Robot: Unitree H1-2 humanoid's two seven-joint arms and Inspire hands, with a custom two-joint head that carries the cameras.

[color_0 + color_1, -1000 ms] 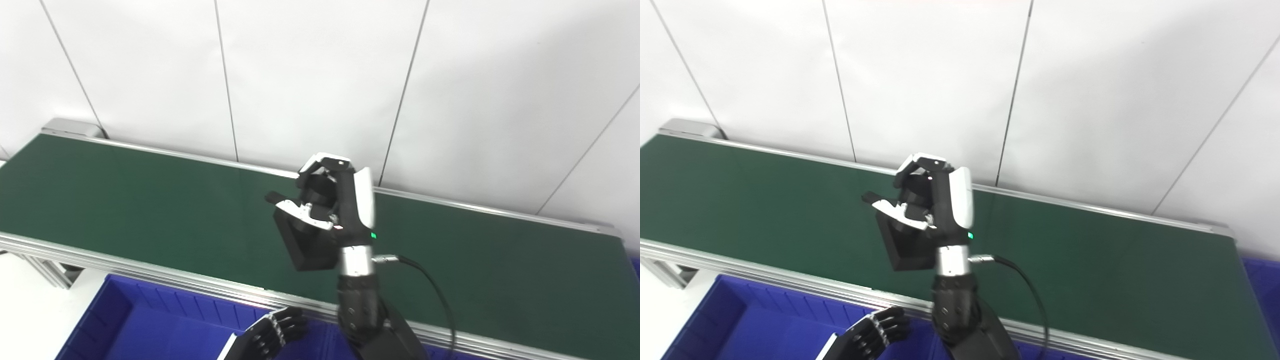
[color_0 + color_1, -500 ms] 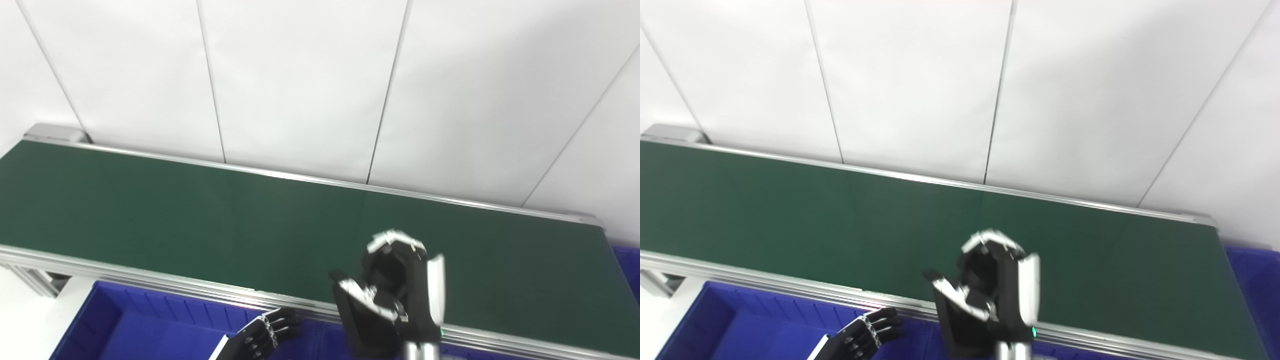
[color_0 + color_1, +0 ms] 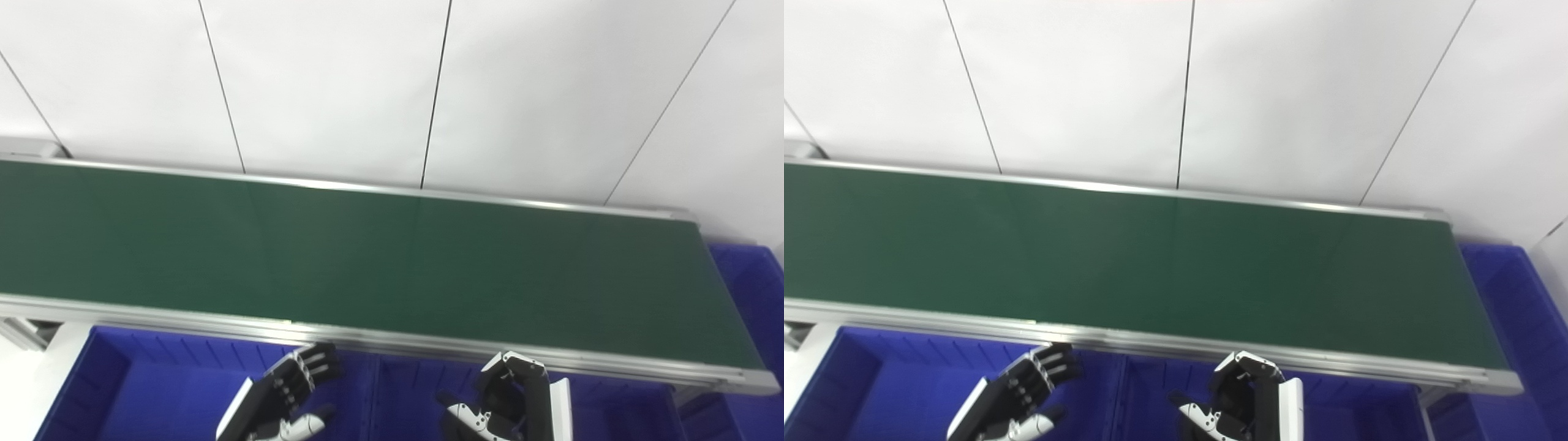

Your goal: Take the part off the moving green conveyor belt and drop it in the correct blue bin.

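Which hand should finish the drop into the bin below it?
Right. The right hand hangs curled over the blue bin on the near side of the conveyor belt; the black part is partly visible in its grip. The left hand is open over the neighbouring bin.

We see the right hand [image 3: 514, 401] cut off by the bottom edge, so the part it holds is partly hidden. The left hand [image 3: 278, 398] is cropped too.

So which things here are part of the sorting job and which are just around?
Part of the job:
- green conveyor belt, nothing showing on it
- right hand, fingers curled over the middle blue bin; the black part it holds is partly hidden
- middle blue bin

Just around:
- left hand, open over the left bin
- left and far-right blue bins
- white wall panels
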